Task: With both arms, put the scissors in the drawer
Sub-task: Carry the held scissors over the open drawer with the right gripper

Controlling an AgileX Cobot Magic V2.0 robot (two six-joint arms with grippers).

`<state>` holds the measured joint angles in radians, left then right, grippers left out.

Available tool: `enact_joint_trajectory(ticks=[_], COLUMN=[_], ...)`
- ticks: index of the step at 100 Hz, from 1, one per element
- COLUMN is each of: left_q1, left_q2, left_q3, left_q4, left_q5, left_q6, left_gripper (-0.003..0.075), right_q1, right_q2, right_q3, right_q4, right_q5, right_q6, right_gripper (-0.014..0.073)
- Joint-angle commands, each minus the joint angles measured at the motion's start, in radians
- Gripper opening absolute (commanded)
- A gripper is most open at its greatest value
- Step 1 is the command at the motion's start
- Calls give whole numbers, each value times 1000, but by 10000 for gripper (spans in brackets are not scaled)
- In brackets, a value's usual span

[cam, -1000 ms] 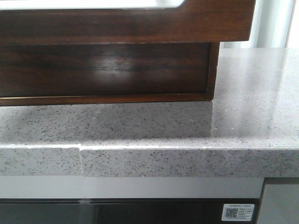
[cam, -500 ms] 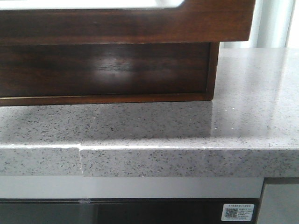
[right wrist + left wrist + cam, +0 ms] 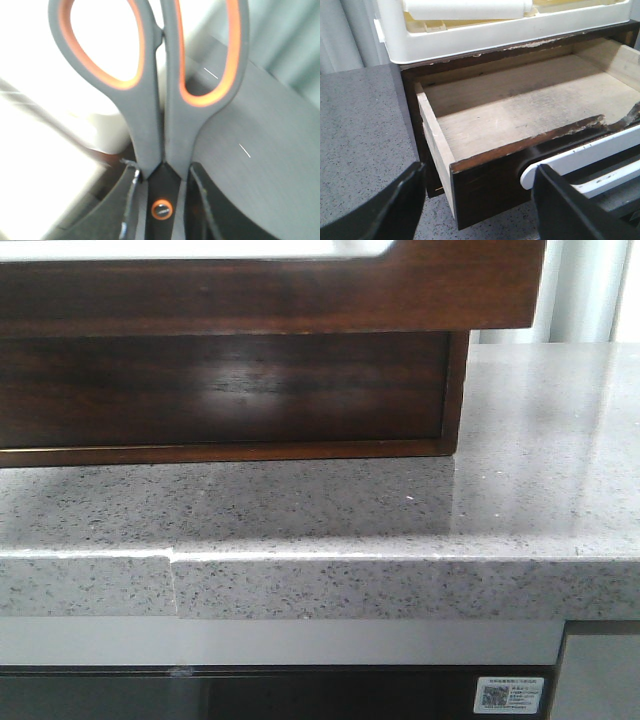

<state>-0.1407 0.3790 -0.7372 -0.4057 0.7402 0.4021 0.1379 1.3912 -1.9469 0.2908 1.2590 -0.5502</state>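
Drawer (image 3: 530,107) pulled open beneath a white plastic tray (image 3: 485,37), bare pale wood floor showing inside, nothing lying in it. Dark glossy drawer front (image 3: 490,182) carries a white rounded-corner patch (image 3: 580,160) toward 4 o'clock of the left wrist view. Left gripper (image 3: 480,210) spread wide, black fingers (image 3: 385,210) at 7 and 5 o'clock, clasping nothing, just before the drawer front. Scissors (image 3: 155,100) clamped in the right gripper (image 3: 161,200), closed near the pivot screw (image 3: 161,209), grey-and-orange handles reaching toward 12 o'clock. From the front, only the dark wooden cabinet (image 3: 230,390) resting on the speckled grey countertop (image 3: 400,520); neither arm seen there.
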Motion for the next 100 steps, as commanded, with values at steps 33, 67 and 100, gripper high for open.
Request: enact_joint_trajectory(ticks=[33,67,100], left_q1=[-8,-8,-8], left_q2=[19,19,19], left_q3=[-30,-30,-30], left_q4=[-22,-22,-22], left_q5=[-75,-75,-75], left_q6=[-9,-9,-9], left_gripper=[440,440,440], right_q1=[326,410,546], right_q2=[35,157,242], right_q3=[-33,-33,-33], right_q4=[57,45,-253], right_q5=[-88,-46,-50], right_q6=[-346,-459,-431], right_gripper=[21,21,21])
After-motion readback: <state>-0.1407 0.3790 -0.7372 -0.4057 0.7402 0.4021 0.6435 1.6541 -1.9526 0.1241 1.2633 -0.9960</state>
